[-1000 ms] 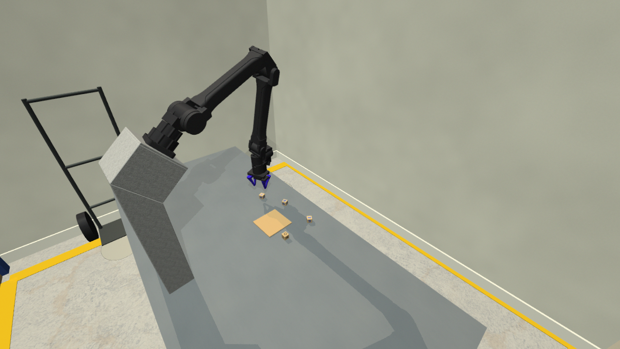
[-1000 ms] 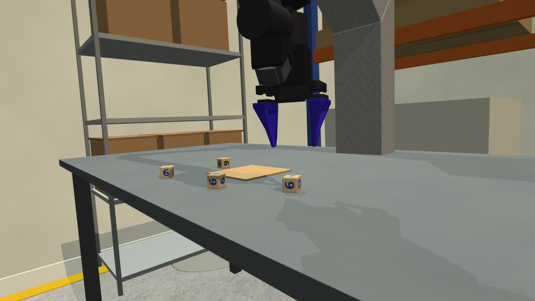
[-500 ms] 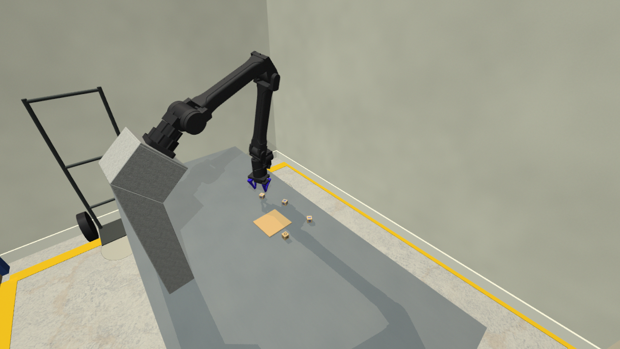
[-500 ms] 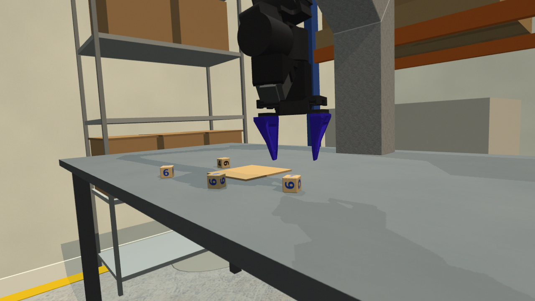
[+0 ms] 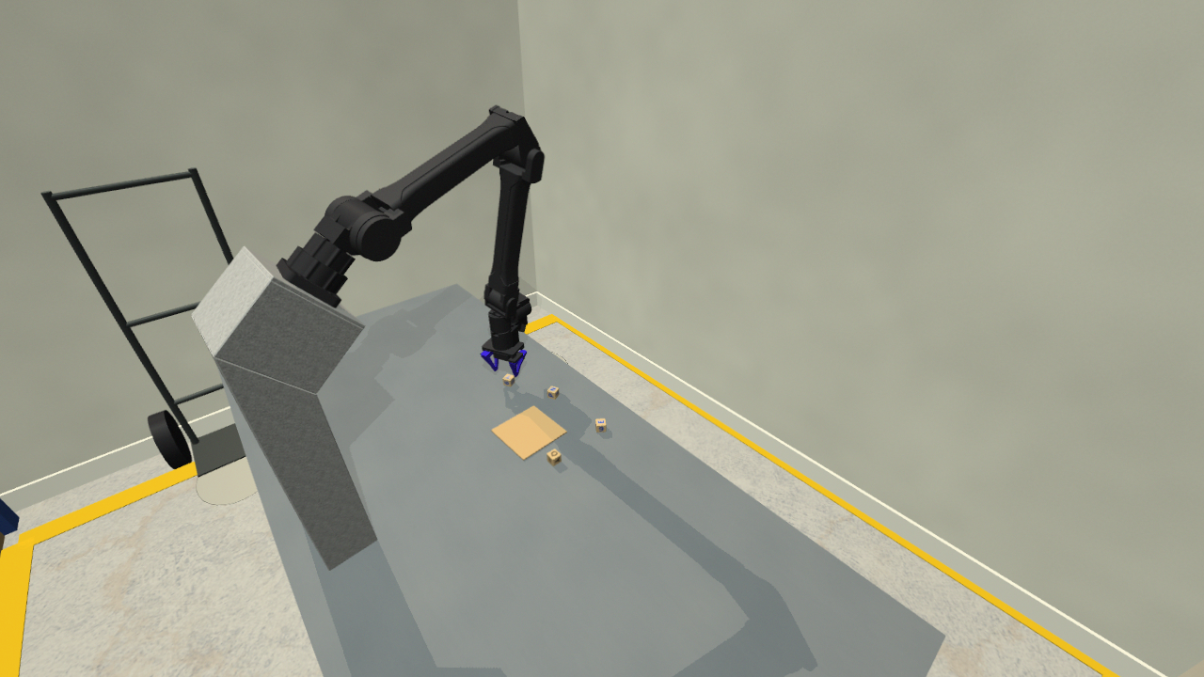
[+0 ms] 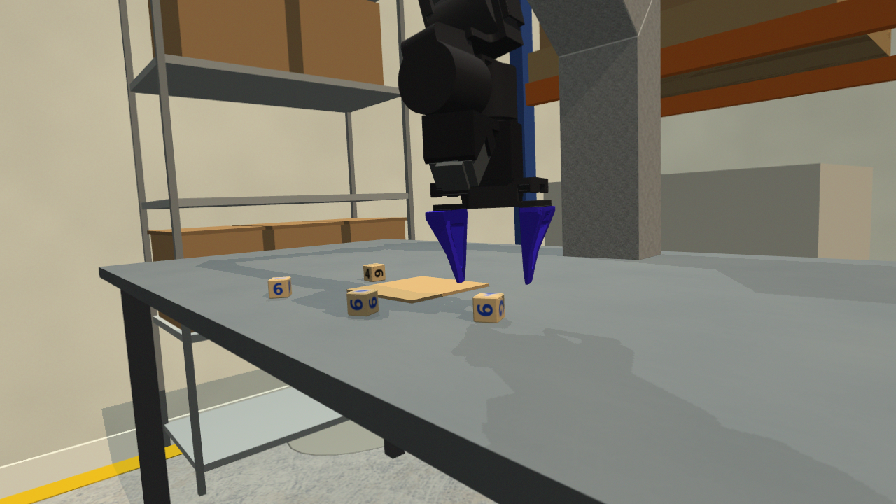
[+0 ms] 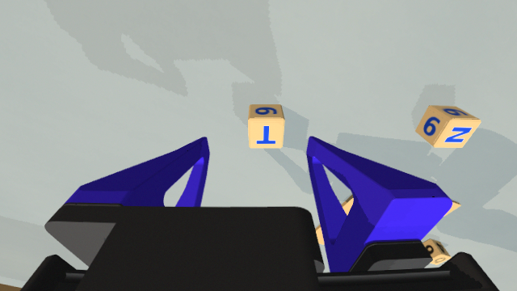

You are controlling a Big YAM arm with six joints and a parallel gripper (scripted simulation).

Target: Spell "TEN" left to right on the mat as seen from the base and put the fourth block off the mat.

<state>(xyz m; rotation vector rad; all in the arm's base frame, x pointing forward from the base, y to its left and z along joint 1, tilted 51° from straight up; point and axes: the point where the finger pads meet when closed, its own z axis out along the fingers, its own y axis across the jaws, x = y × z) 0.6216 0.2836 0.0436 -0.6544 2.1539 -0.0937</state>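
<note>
Hovering near and above the T block (image 5: 508, 379) (image 6: 488, 307) (image 7: 266, 132), gripper (image 5: 505, 370) (image 6: 494, 282) (image 7: 258, 145), jaws wide, nothing held. T block sits on the table (image 5: 505, 547) (image 6: 752, 376) (image 7: 121, 141), off the mat (image 5: 529, 432) (image 6: 419, 288) (image 7: 348, 205), on the robot's left of it. T faces up, upside down in the wrist view. Next out, N block (image 5: 553, 391) (image 6: 362, 302) (image 7: 452, 127), also near the mat, off it, letter up and turned sideways in the wrist view. Block with black marks (image 5: 553, 456) (image 6: 374, 272) (image 7: 436, 251): just beside the mat's side away from the robot's base; top letter can't be read reliably. Remaining block, blue 6 on its side (image 5: 600, 424) (image 6: 279, 288): farther past the mat, top letter too small to tell. Mat lies flat, all four blocks off it, word not spelled. Black arm (image 5: 509, 218) (image 6: 472, 138) reaches down from its grey pedestal (image 5: 290, 337) (image 6: 601, 150).
</note>
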